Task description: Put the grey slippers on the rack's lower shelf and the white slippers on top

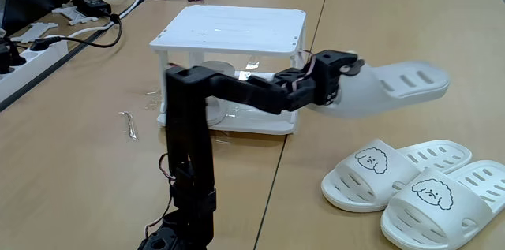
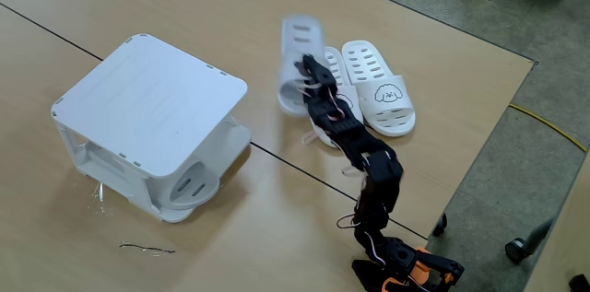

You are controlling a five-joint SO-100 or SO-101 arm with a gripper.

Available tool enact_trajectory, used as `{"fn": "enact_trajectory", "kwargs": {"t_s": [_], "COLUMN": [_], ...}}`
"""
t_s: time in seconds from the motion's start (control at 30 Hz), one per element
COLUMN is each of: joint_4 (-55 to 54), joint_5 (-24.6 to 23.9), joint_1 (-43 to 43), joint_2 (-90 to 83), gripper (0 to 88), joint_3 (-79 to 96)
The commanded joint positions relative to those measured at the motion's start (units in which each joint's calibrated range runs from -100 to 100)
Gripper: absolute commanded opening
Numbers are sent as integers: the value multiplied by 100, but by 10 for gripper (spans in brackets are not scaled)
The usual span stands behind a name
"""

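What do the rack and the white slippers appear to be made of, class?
The rack: probably hard white plastic; its top and lower tray shine with reflections. The white slippers: likely soft moulded rubber or foam; matte, rounded edges, slotted soles, printed dog faces.

You find no readable words, brand names or numbers here. The nearest thing to a sign is the black-outline dog face printed on each strap of the white slippers (image 1: 410, 183) near the table's edge.
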Motion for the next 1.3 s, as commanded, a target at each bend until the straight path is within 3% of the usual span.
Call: {"fn": "enact_trajectory", "kwargs": {"t_s": [0.0, 0.13, 0.37, 0.63, 0.97, 1.27], "joint_4": [-49, -118, -2034, -2413, -5252, -5338], "joint_5": [42, 42, 42, 42, 42, 42], "joint_1": [-71, -87, -424, -1452, -2694, -3451], "joint_2": [-2378, -3590, -4204, -2841, -485, -460], "gripper": [7, 7, 7, 7, 6, 6], "joint_3": [1591, 3232, 5894, 5849, 5867, 5722]}}
